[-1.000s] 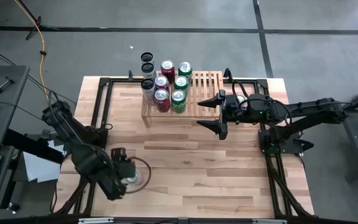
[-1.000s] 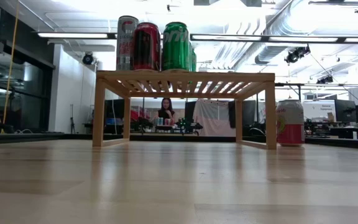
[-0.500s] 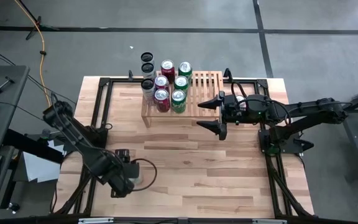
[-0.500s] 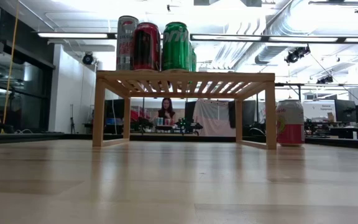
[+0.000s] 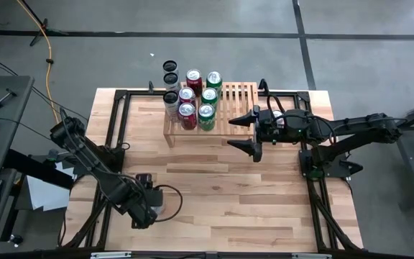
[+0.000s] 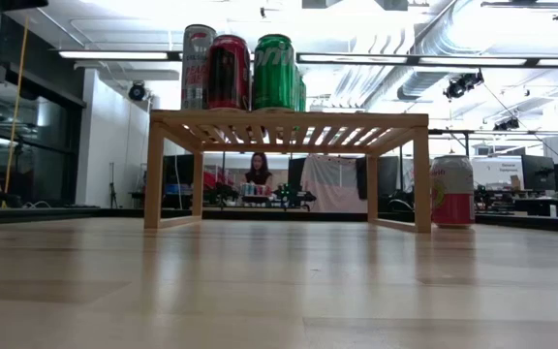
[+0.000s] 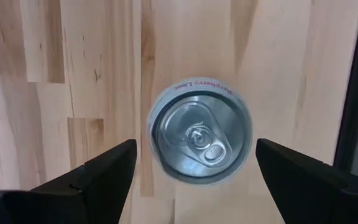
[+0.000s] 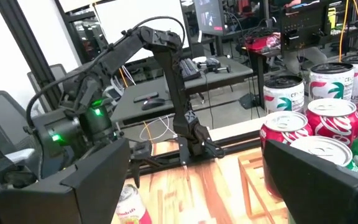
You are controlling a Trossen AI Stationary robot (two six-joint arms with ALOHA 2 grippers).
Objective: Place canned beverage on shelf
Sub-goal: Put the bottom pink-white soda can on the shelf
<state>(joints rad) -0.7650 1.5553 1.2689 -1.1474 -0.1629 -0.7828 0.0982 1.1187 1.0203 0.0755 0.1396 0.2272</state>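
glossy metal can [image 7: 199, 138], pale slatted wood shelf [image 5: 237, 98], matt wood table [image 5: 264, 194]

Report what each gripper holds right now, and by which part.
Nothing is held. The left gripper hangs open above an upright can, fingers clear of its sides. The right gripper waits open beside the shelf.

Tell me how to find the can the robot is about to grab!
Look at the wooden table, at its front left part, far from the shelf full of cans. There the left gripper hangs open over one can. It stands alone on the bare wood, silver top up, with pink lettering along its rim.
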